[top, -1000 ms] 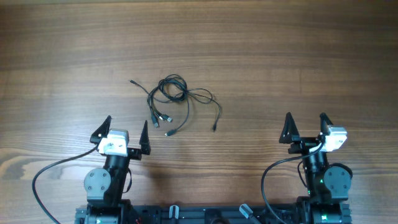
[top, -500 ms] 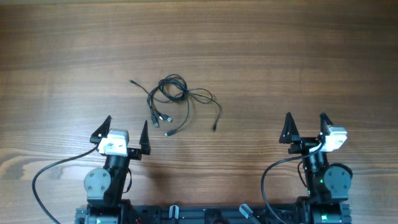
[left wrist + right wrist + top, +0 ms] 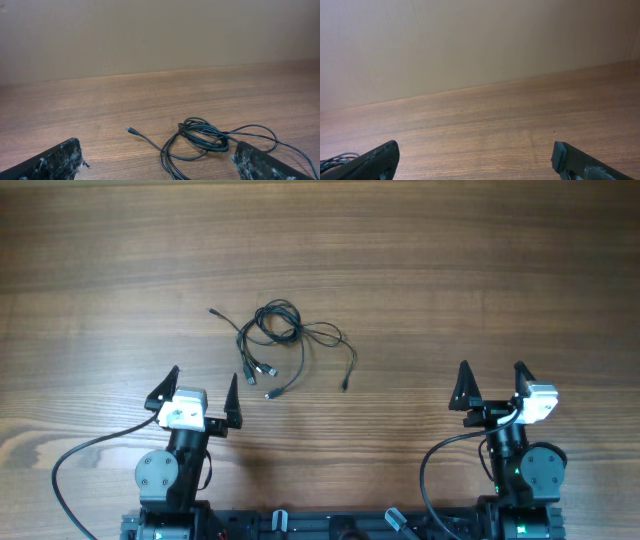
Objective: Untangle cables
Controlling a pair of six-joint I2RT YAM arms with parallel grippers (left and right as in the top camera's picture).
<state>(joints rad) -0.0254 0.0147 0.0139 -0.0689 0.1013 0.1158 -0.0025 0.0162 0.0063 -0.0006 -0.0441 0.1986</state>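
Overhead, the cables (image 3: 284, 332) lie in one loose tangle on the wooden table (image 3: 430, 250), left of the middle and much nearer the left arm than the right. A coiled bunch sits at the top of the tangle. From it, one thin strand runs up-left to a small plug (image 3: 212, 311), several ends (some silver-tipped) trail down toward the robot, and another strand loops out to the right and ends in a dark plug (image 3: 344, 387). How many separate cords make up the bunch is hard to tell; it looks like three or so.

The left gripper (image 3: 203, 374) sits just below and left of the trailing ends, with its fingers spread wide and nothing between them. It does not touch the cords. The right gripper (image 3: 491, 366) is well apart from the tangle at the right side of the table, also spread wide and holding nothing.

In the left wrist view the coil lies ahead between the two worn fingertips (image 3: 60, 157). In the right wrist view only a sliver of cord shows at the lower left edge.
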